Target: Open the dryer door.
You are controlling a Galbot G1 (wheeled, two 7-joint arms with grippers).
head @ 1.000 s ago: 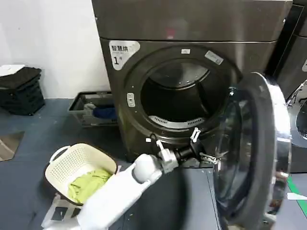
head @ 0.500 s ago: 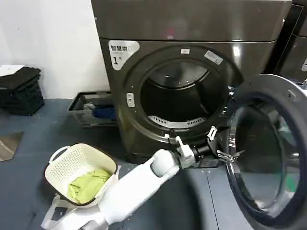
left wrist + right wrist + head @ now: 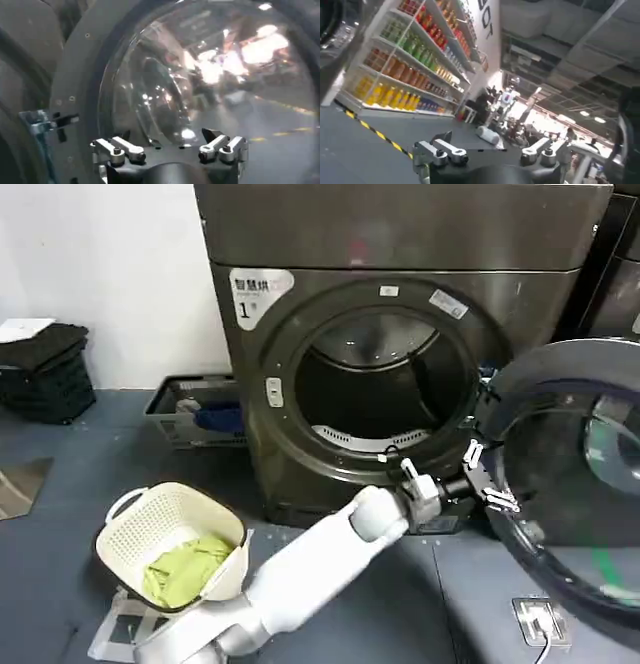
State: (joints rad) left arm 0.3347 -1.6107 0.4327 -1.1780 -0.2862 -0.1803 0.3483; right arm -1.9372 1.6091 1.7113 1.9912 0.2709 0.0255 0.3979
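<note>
Head view. Dryer point(image 3: 400, 314): dark grey-brown front-loader, upper centre of frame, white "1" sticker point(image 3: 255, 292) at its upper left corner, round drum opening point(image 3: 385, 379) exposed at centre. Dryer door point(image 3: 570, 474): swung wide on its hinge at right of the opening, occupying right edge of frame, dark inner side and tinted glass facing the camera. Left gripper point(image 3: 487, 476): at end of white arm stretching from lower left to right of centre, fingers spread apart, tips at the door's inner rim near the hinge side; contact with the rim cannot be told. Cream laundry basket point(image 3: 165, 534) with green cloth point(image 3: 185, 569): lower left, on grey floor. Low grey crate point(image 3: 190, 412): left of dryer, against white wall. Black stack point(image 3: 42, 369): far left.

Left wrist view. Left gripper point(image 3: 170, 150): bottom centre, fingers apart, nothing between them. Dryer door point(image 3: 75, 90): grey inner ring and domed glass, close ahead.

Right wrist view. Right gripper point(image 3: 490, 152): bottom centre, fingers apart and empty. Shelves of coloured bottles point(image 3: 415, 65): upper left. Yellow-black floor stripe point(image 3: 375, 132): lower left.
</note>
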